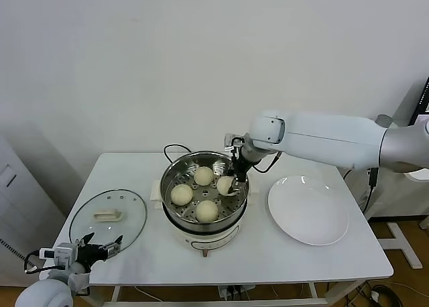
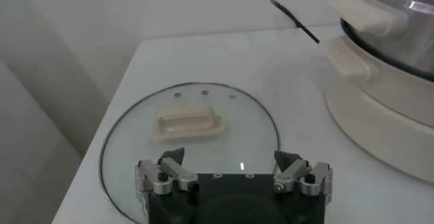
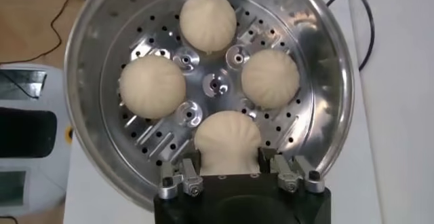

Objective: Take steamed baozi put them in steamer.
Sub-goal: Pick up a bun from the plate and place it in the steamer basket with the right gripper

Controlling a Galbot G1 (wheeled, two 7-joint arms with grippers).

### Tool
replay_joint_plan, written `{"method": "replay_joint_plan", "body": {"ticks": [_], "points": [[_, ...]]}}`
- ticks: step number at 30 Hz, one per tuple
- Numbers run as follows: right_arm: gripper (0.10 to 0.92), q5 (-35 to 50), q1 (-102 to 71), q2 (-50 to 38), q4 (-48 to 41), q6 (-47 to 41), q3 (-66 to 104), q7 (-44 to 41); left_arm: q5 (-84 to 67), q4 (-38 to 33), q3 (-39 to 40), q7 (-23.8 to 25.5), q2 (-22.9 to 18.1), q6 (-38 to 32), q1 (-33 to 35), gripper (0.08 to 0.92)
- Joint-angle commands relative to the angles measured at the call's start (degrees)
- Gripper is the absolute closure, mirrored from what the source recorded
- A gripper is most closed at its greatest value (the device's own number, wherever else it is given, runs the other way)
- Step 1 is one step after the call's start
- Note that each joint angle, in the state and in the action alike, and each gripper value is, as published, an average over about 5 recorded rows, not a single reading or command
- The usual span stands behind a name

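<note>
Inside the steamer (image 1: 175,175) rim, the right gripper (image 3: 228,169) clamps the fourth baozi (image 3: 228,141) beside three others.

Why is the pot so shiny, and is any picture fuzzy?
Right wrist view: the steamer wall mirrors room light in bright streaks, and the baozi look crisp. Left wrist view: the glass lid carries one small white glint, while the steamer's edge nearby looks soft. Head view: even light, faint shadows under the plate.

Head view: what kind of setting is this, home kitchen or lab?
Likely a lab mock-up of a kitchen: a bare white table against a blank wall, holding only an electric steamer of baozi, its glass lid and a plate.
</note>
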Motion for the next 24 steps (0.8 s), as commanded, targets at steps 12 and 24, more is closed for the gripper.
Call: {"method": "replay_joint_plan", "body": {"ticks": [12, 24], "points": [[0.278, 1.3, -3.7, -0.1, -1.5, -0.7, 4.8, 2.6, -0.5, 0.2, -0.5, 0.0, 0.1, -0.1, 0.1, 0.177], [0.203, 8.7, -3.0, -10.9, -0.1, 3.3, 15.1, 1.8, -0.5, 0.4, -1.0, -0.1, -0.2, -0.1, -0.4, 0.177]]}}
